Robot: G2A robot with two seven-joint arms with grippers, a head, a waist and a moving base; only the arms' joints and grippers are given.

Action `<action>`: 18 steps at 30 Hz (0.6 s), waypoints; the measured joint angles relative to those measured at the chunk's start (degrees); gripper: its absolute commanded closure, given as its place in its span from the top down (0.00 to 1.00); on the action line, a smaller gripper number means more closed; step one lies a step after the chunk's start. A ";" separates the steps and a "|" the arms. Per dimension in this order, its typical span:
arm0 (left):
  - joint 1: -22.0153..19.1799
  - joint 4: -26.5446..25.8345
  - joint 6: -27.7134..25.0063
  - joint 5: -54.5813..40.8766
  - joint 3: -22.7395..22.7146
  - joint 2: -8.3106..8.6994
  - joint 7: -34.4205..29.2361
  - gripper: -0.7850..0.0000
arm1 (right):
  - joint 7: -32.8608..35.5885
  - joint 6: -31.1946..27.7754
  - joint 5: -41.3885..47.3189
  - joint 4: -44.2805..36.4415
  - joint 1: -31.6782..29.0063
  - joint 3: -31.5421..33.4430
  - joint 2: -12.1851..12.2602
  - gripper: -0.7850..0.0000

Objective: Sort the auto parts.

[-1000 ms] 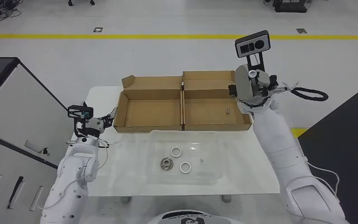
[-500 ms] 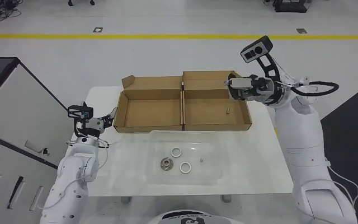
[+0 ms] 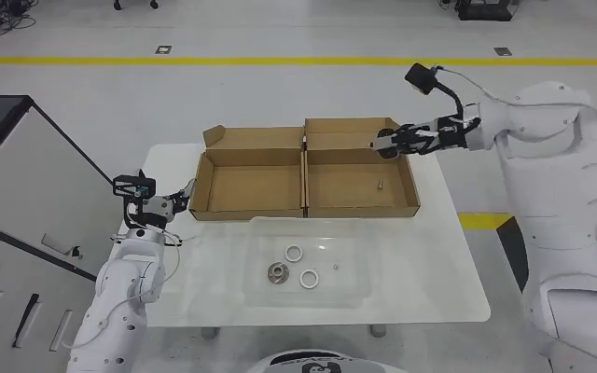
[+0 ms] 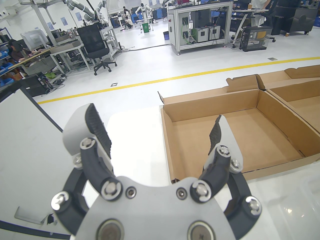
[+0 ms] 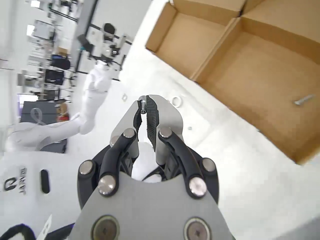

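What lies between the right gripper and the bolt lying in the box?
Nothing: in the top view only bare box floor separates the right gripper from the bolt.

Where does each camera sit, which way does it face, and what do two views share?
Top view: above the arms, looking down at the table; both arms show.
Left wrist view: on that wrist, facing across the left box; open left fingers show.
Right wrist view: on that wrist, facing the right box; right fingers shut on a bolt.
Top and right wrist share the box's loose bolt.

Robotics lab — robot arms point(image 4: 72, 3), desks point(image 4: 32, 56)
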 measured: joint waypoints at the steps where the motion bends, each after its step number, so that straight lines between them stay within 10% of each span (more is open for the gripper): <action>1: 0.00 0.00 0.00 0.00 0.00 0.00 0.00 1.00 | 0.00 -0.82 -2.04 1.00 1.30 -1.97 0.32 0.00; 18: 0.00 0.00 0.00 0.00 0.00 0.00 0.00 1.00 | -4.44 -4.33 -20.43 15.01 11.32 -28.23 -2.17 0.00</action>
